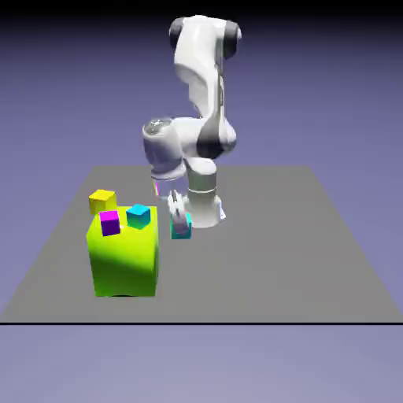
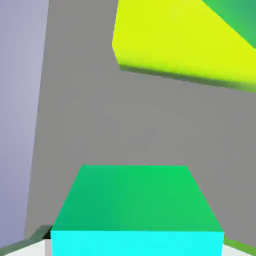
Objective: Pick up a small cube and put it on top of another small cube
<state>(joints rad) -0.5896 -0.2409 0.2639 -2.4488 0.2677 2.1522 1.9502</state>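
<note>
**Exterior view: teal cube held in the hand beside the big lime block**

From where I stand, the grey counter (image 1: 315,260) takes up most of the scene, a broad slab under the blue-violet backdrop. The white arm (image 1: 201,94) comes next in bulk, bent over from the far edge and pointing its wrist downward at the middle of the counter.

The big lime-green block (image 1: 124,260) sits on the exterior view's left part of the counter. On its top face rest a magenta cube (image 1: 110,223) and a bluer cyan cube (image 1: 138,216), close to each other but apart. A yellow cube (image 1: 102,200) shows just behind the block's far left corner; whether it touches the block I cannot tell.

The hand (image 1: 181,228) hangs just to the right of the lime block, level with its upper edge and raised off the counter. Its fingers are closed narrowly on the small teal cube (image 1: 181,231), which peeks out between them.

From the hand view, the small teal cube (image 2: 136,210) fills the lower half, large and centred, with the pale finger tips only just showing at the bottom corners. Bare grey counter (image 2: 80,115) lies beyond it, and the lime block (image 2: 175,40) fills the upper right.
</note>
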